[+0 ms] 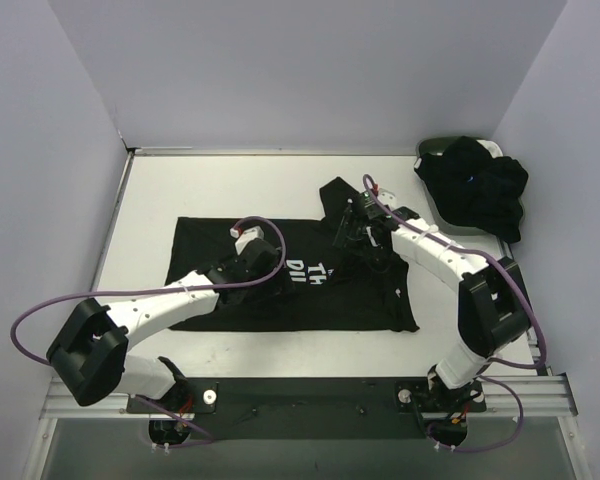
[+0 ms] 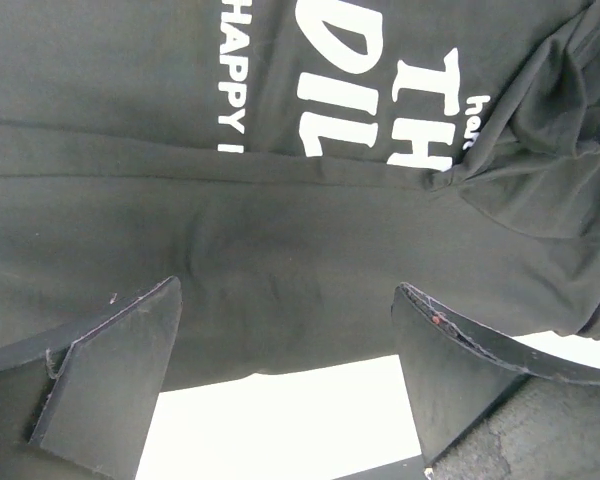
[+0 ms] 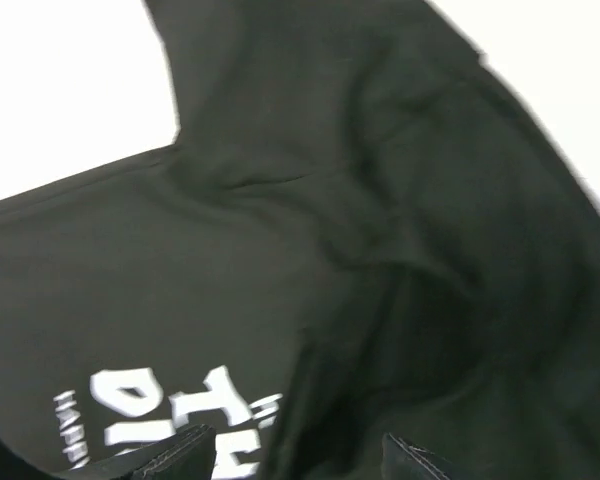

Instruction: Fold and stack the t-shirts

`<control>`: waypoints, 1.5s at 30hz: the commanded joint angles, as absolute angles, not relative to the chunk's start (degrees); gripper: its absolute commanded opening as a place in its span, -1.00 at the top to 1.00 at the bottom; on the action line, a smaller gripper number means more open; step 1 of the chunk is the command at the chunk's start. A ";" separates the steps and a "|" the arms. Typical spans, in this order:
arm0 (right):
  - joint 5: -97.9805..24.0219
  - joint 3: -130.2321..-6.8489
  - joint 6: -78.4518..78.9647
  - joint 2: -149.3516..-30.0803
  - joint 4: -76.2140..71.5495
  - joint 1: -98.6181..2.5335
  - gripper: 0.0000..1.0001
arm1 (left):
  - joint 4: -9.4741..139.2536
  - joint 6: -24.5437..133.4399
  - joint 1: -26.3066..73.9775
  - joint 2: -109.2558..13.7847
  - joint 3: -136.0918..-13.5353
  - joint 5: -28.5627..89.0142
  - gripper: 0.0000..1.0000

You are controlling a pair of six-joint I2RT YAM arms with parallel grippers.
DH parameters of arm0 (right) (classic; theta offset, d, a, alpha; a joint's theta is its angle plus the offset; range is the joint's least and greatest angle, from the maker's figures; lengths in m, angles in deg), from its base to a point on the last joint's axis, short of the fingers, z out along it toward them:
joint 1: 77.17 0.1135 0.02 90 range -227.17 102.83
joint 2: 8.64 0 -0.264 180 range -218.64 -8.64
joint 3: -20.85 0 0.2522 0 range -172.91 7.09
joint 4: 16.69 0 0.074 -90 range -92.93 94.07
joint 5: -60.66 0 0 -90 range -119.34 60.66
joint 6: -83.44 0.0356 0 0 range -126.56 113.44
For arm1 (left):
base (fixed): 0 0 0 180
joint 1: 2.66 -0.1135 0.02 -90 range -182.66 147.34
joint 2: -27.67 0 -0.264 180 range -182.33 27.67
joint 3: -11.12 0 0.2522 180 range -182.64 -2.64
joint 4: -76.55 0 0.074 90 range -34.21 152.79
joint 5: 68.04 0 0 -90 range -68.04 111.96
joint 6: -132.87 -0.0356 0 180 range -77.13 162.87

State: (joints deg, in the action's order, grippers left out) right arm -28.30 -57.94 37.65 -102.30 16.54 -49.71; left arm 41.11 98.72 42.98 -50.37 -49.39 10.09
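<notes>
A black t-shirt (image 1: 205, 250) with white lettering (image 1: 315, 272) lies spread flat on the white table (image 1: 230, 185). Its far right part is bunched and folded up near the collar (image 1: 338, 200). My left gripper (image 1: 275, 265) is open and empty low over the shirt's chest; the left wrist view shows the lettering (image 2: 350, 60) and the shirt's edge between the fingers (image 2: 115, 365). My right gripper (image 1: 360, 232) is open over the raised fold (image 3: 380, 300), nothing clamped. More black shirts (image 1: 475, 185) are piled at the back right, with a bit of white cloth (image 1: 497, 150).
A dark oval basket (image 1: 432, 152) sits at the back right corner under the pile of shirts. Grey walls close the table on three sides. A metal rail (image 1: 310, 395) with the arm bases runs along the near edge.
</notes>
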 commanded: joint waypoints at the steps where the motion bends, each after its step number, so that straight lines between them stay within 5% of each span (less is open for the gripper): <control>1: -28.46 -61.55 40.55 -102.50 16.67 -47.03 -0.29 | 39.14 97.27 42.42 -48.62 -51.69 7.99 -0.92; 17: -26.26 -56.72 42.31 -98.81 19.31 -44.30 -0.22 | 40.55 97.45 40.40 -48.36 -50.11 9.57 -0.92; 45: -24.24 -54.25 41.87 -102.59 17.99 -46.67 0.20 | 41.25 97.18 39.79 -49.41 -49.05 10.10 -0.92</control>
